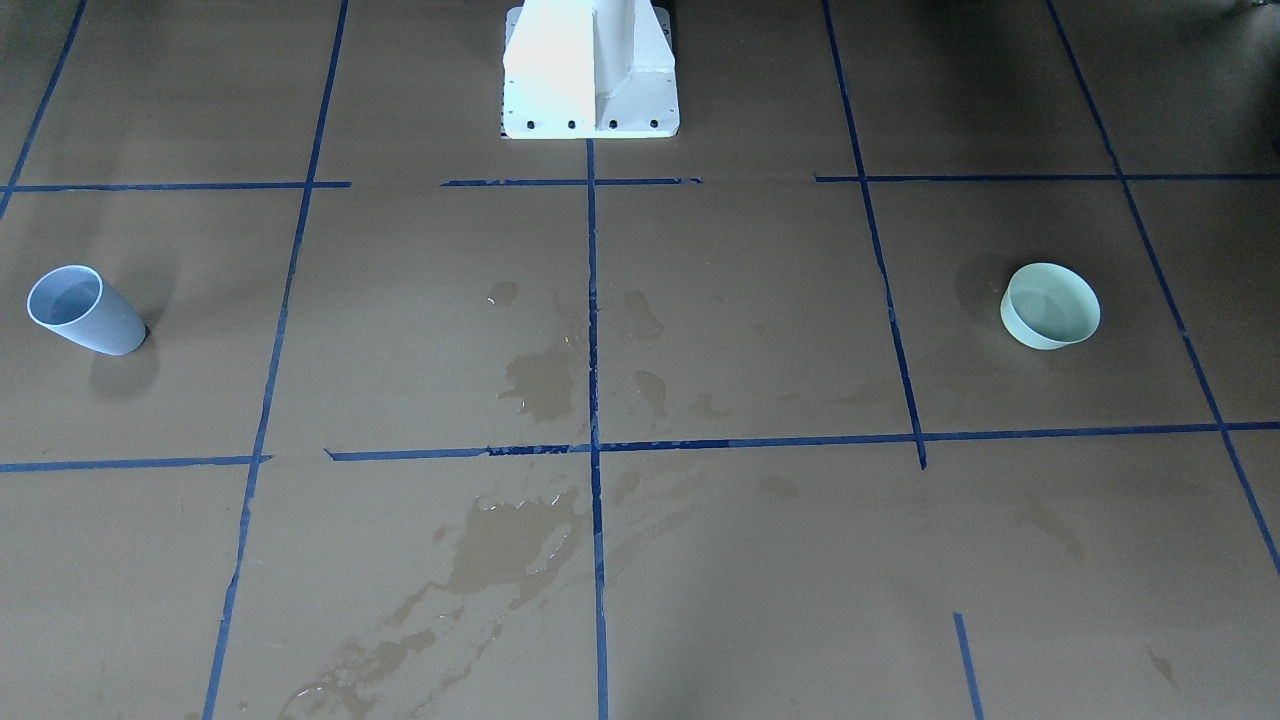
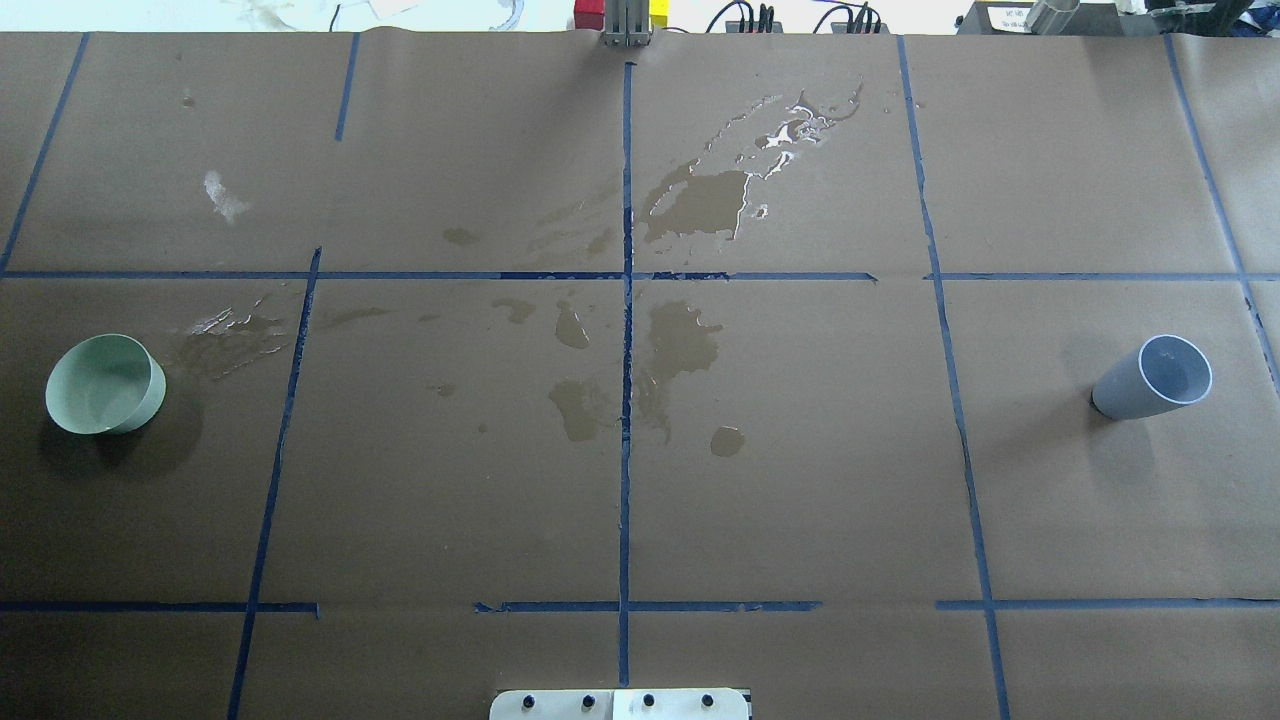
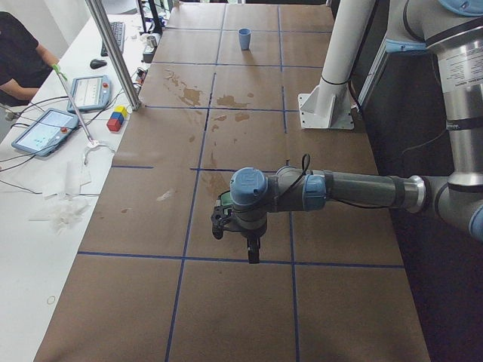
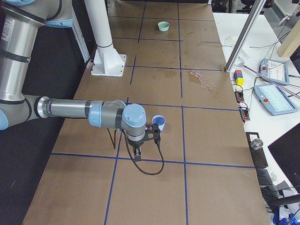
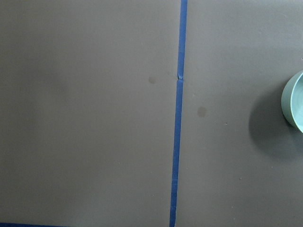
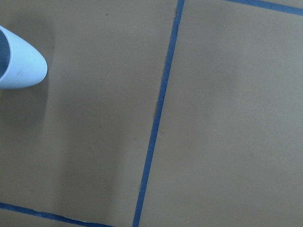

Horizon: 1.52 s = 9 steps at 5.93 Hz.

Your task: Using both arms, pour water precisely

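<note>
A pale blue cup (image 1: 85, 310) (image 2: 1150, 378) stands upright on the brown paper, and a low green bowl (image 1: 1050, 305) (image 2: 105, 385) stands at the opposite end. Spilled water (image 2: 790, 130) glints at the far middle. Whether either vessel holds water I cannot tell. The left arm (image 3: 355, 188) reaches over the table with the left gripper (image 3: 254, 255) hanging beside the bowl (image 5: 294, 106). The right arm (image 4: 70, 108) holds the right gripper (image 4: 137, 153) beside the cup (image 4: 159, 123) (image 6: 19, 61). Neither gripper touches anything, and I cannot tell if they are open or shut.
Dark wet stains (image 2: 680, 340) mark the paper's middle, which blue tape (image 2: 626, 400) divides into a grid. The white pedestal (image 1: 590, 70) stands at the robot's edge. A metal post (image 3: 113, 53), tablets (image 3: 45, 130) and a seated person (image 3: 19, 56) line the far bench.
</note>
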### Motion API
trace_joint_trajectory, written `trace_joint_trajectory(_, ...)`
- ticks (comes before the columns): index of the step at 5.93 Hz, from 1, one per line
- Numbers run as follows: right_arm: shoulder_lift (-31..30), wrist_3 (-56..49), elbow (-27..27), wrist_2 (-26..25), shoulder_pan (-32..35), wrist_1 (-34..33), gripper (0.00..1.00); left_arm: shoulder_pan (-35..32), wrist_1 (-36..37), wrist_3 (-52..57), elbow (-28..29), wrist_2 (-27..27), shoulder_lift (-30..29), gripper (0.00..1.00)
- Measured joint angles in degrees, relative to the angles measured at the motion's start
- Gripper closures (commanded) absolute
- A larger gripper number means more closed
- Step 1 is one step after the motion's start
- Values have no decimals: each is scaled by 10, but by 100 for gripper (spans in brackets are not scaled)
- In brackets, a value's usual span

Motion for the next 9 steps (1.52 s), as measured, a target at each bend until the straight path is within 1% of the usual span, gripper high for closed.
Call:
trace_joint_trajectory(5,0,-2,-1,9,0,-1,0,2,-14,-4,7,-3,3,0)
trace_joint_trajectory(9,-3,4,-1,44,-1,-1,0,4,-18,-3,-5,-13,7,0)
